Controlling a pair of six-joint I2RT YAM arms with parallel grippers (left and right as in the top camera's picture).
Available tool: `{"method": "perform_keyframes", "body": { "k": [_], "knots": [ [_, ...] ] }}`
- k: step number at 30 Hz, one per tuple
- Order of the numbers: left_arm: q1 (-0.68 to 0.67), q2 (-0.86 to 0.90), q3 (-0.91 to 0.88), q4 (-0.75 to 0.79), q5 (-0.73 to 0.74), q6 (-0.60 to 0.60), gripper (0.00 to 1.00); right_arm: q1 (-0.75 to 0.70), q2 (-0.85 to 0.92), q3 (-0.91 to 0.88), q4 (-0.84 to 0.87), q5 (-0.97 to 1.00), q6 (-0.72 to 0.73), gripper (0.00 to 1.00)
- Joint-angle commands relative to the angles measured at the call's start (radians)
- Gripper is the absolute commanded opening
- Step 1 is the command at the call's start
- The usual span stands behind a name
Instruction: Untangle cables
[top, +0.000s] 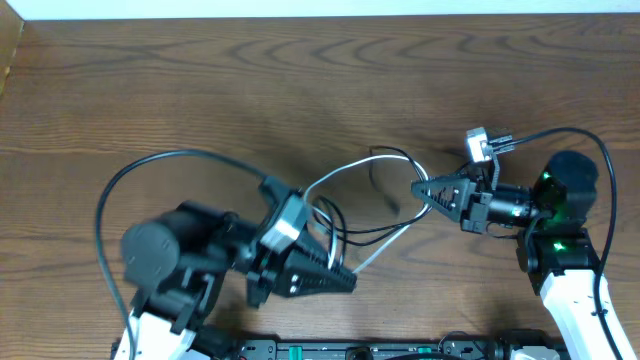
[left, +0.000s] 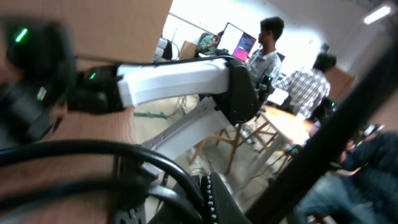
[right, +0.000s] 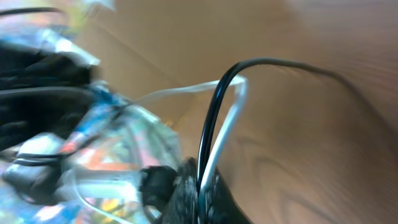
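The right gripper (right: 202, 190) is closed narrow on two strands at once. A black cable (right: 208, 124) and the white cable (right: 229, 121) rise side by side out of its fingertips, touching each other, then bend away over the wooden table (top: 200, 80). The left gripper (top: 345, 280) is closed too. From above, the white cable runs straight into its tips, so it appears pinched there. Its own wrist camera looks sideways at the room and confirms nothing.

Between the two grippers, the cables (top: 345, 168) hang in the air in a loose knot of crossing loops, close to both sets of fingertips.

The main risk comes from that double grip. With both colours clamped together, any pull apart would likely drag the black strand along with the white and cinch the crossings tighter rather than open them.

The white span between the grippers looks nearly straight, with little slack. More tension could slip it out of one grip or strain a plug.

The grippers are also near each other, so a careless reposition could knock their fingers together. The right wrist view is blurred, so a regrasp would have to rely on the overhead view.
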Motion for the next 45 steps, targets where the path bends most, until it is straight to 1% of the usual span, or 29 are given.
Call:
{"method": "perform_keyframes", "body": {
  "k": [1,11,15,17,21,25,26,29,32,35,40,45],
  "knots": [
    [0.003,0.045,-0.006,-0.035,-0.013,0.066,0.08,-0.005,-0.004,0.004,0.070,-0.195,0.167,0.01],
    [0.003,0.220,-0.147,-0.040,-0.019,0.101,0.07,-0.026,0.001,0.004,0.077,-0.127,0.167,0.01],
    [0.003,0.306,-0.224,-0.040,-0.072,0.101,0.08,-0.026,0.002,0.004,0.040,-0.047,0.123,0.01],
    [0.003,0.347,-0.255,-0.040,-0.098,0.101,0.08,-0.026,0.002,0.004,-0.014,0.003,0.097,0.01],
    [-0.003,0.411,-0.301,-0.040,-0.146,0.102,0.08,-0.025,0.003,0.004,-0.172,0.113,-0.004,0.01],
    [-0.028,0.446,-0.337,-0.040,-0.263,0.101,0.07,-0.025,0.004,0.004,-0.344,0.266,-0.089,0.01],
    [-0.042,0.453,-0.347,-0.040,-0.300,0.101,0.07,-0.025,0.006,0.004,-0.401,0.332,-0.102,0.01],
    [-0.104,0.471,-0.358,-0.040,-0.369,0.101,0.08,-0.024,0.012,0.004,-0.532,0.542,-0.106,0.01],
    [-0.167,0.475,-0.358,-0.039,-0.427,0.101,0.07,-0.024,0.013,0.004,-0.590,0.643,-0.105,0.01],
    [-0.241,0.475,-0.358,-0.039,-0.512,0.101,0.08,-0.024,0.013,0.004,-0.599,0.657,-0.090,0.01],
    [-0.316,0.475,-0.357,-0.014,-0.620,0.099,0.07,-0.012,0.013,0.004,-0.615,0.655,0.013,0.01],
    [-0.364,0.475,-0.357,0.138,-0.629,0.028,0.08,0.043,0.015,0.004,-0.618,0.713,0.019,0.01]
  ]
}}
